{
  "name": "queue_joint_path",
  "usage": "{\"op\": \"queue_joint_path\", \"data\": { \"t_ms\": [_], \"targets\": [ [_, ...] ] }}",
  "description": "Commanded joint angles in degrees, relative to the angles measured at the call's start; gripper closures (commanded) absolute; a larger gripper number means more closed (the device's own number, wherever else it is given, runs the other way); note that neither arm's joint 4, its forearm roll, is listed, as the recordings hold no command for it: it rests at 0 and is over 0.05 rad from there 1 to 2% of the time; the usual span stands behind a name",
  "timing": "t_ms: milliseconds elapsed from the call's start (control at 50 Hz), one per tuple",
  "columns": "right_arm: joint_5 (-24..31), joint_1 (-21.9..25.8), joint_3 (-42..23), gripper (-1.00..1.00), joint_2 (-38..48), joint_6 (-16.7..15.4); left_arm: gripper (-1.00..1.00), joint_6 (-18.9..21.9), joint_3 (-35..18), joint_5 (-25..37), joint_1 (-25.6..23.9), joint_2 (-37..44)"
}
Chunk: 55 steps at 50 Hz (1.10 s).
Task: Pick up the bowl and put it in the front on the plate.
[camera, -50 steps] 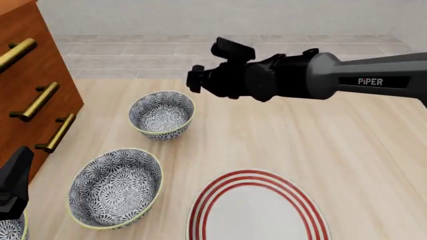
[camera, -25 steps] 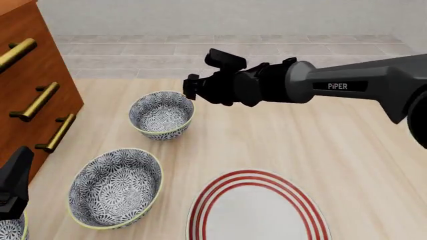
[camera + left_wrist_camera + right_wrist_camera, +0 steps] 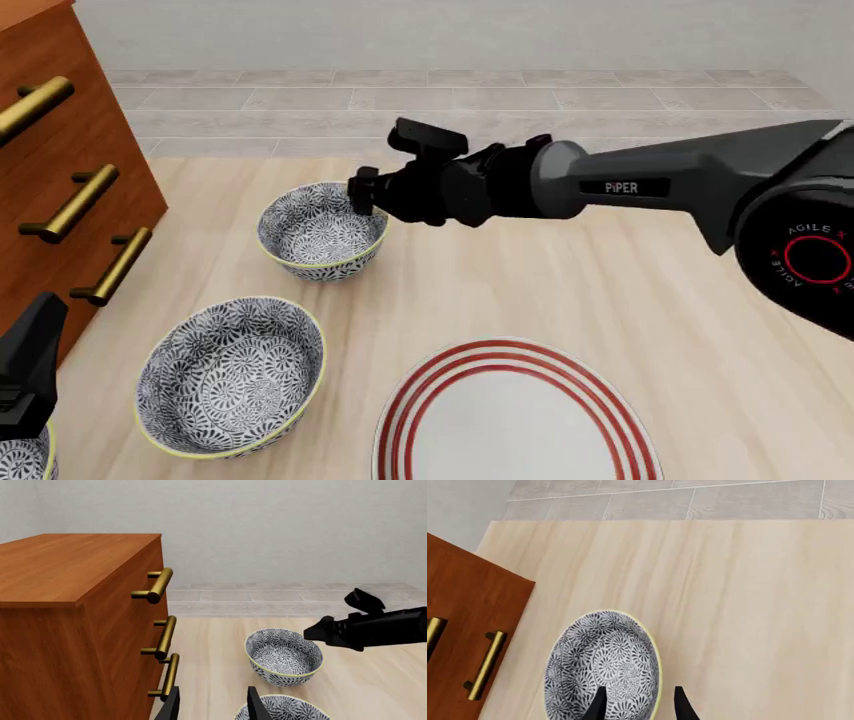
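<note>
Three like bowls with a grey-and-white flower pattern show in the front view. The far bowl (image 3: 320, 228) stands by the dresser, a nearer bowl (image 3: 230, 374) sits ahead of it, and a sliver of a third bowl (image 3: 19, 460) shows at the bottom left. My right gripper (image 3: 363, 192) hangs open just over the far bowl's right rim. In the right wrist view its fingertips (image 3: 599, 704) straddle that bowl's (image 3: 602, 664) rim. The red-ringed white plate (image 3: 514, 415) lies at the front, bare. At the front left my left gripper (image 3: 34, 345) stays open and holds nothing.
A wooden dresser (image 3: 60, 170) with brass handles (image 3: 74, 205) lines the left side, close to the far bowl. In the left wrist view the right arm (image 3: 373, 627) reaches over the far bowl (image 3: 283, 655). Pale wooden tabletop (image 3: 667, 300) stretches right of the bowls.
My right arm has swung left and lowered, bringing its gripper from above the table's middle down to the far bowl's right rim. The left arm, bowls and plate have not moved.
</note>
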State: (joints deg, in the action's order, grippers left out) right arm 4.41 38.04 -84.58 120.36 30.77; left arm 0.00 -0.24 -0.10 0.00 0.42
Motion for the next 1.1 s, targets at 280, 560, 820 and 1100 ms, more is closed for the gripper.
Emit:
{"op": "queue_joint_path", "data": {
  "t_ms": [280, 560, 820, 1100],
  "targets": [
    [0.89, 0.88, -3.86, -1.0, 4.31, -0.15, -1.0, 0.0, 0.0, 0.0, 0.0, 0.0],
    [0.83, 1.02, -4.06, -1.0, 5.26, -0.1, -1.0, 0.0, 0.0, 0.0, 0.0, 0.0],
    [0.62, 1.3, -4.38, -1.0, 6.47, -0.03, -1.0, 0.0, 0.0, 0.0, 0.0, 0.0],
    [-0.19, 1.72, -3.49, -1.0, 7.01, 0.32, -1.0, 0.0, 0.0, 0.0, 0.0, 0.0]
  ]
}}
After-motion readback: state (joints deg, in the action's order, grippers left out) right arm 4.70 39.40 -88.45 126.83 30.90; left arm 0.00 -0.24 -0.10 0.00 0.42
